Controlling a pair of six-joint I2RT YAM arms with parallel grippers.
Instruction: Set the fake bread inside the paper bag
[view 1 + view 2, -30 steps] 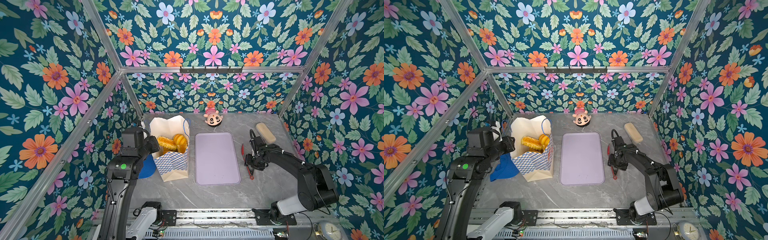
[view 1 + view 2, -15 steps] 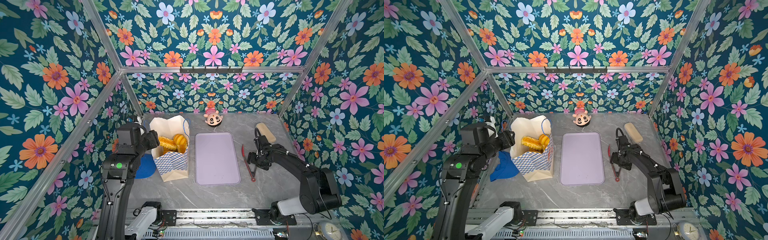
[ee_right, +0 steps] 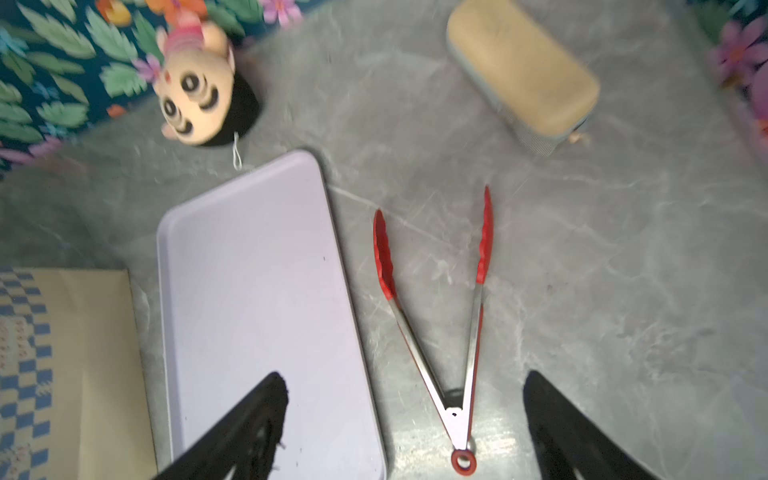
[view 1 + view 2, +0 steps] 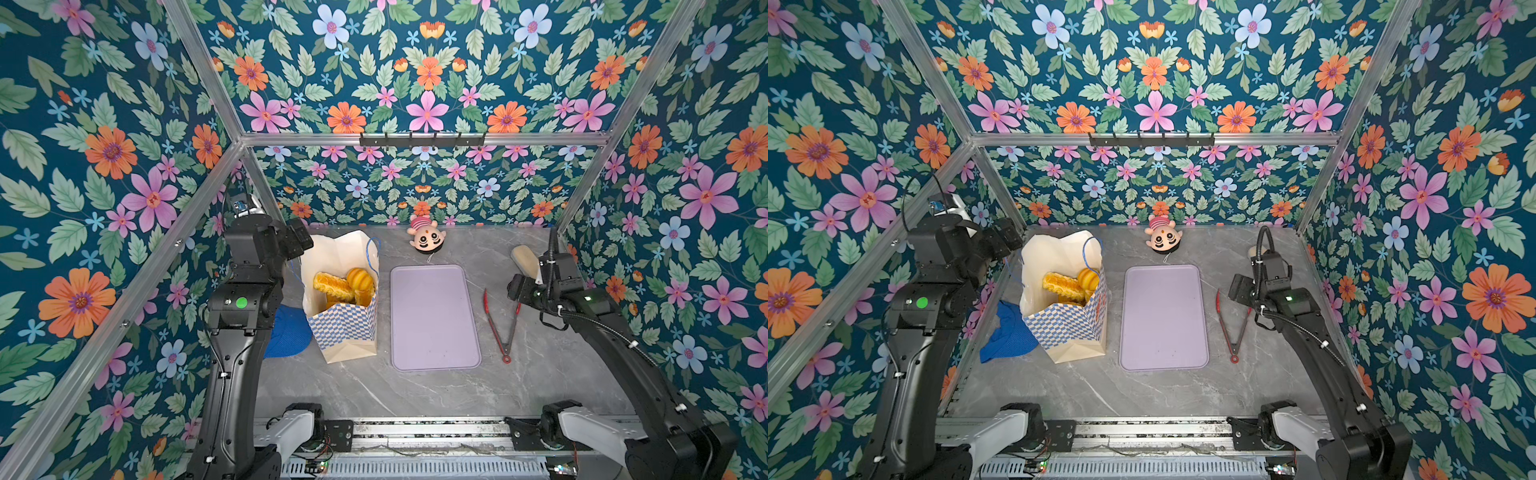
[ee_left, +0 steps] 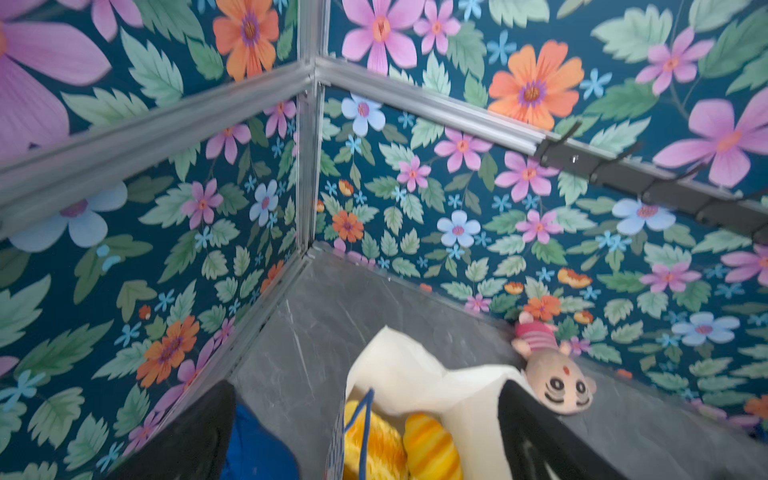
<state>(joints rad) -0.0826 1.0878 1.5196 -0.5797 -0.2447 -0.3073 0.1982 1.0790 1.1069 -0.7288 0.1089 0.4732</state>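
Observation:
The paper bag [image 4: 345, 328] [image 4: 1069, 326] stands upright on the left of the table, cream with a blue checkered band and its mouth open. Several pieces of glossy golden fake bread [image 4: 338, 286] [image 4: 1065, 284] lie inside it, and they also show in the left wrist view as fake bread [image 5: 432, 449] under the bag [image 5: 415, 374] rim. My left gripper [image 4: 299, 241] [image 4: 1007, 239] [image 5: 365, 386] hangs open above the bag's far left corner and holds nothing. My right gripper [image 4: 517, 286] [image 4: 1239, 289] [image 3: 405, 376] is open and empty above the table on the right.
A lilac tray [image 4: 434, 316] lies bare beside the bag. Red tongs [image 4: 500, 324] [image 3: 432, 316] lie spread on the table under my right gripper. A beige block [image 4: 525, 259] and a plush head [image 4: 428, 239] sit at the back. A blue cloth [image 4: 286, 332] lies left of the bag.
Both grippers have opened wide. The left one drew back and up from the bag's left edge. The right one pulled away from the tongs, which now lie spread on the table.

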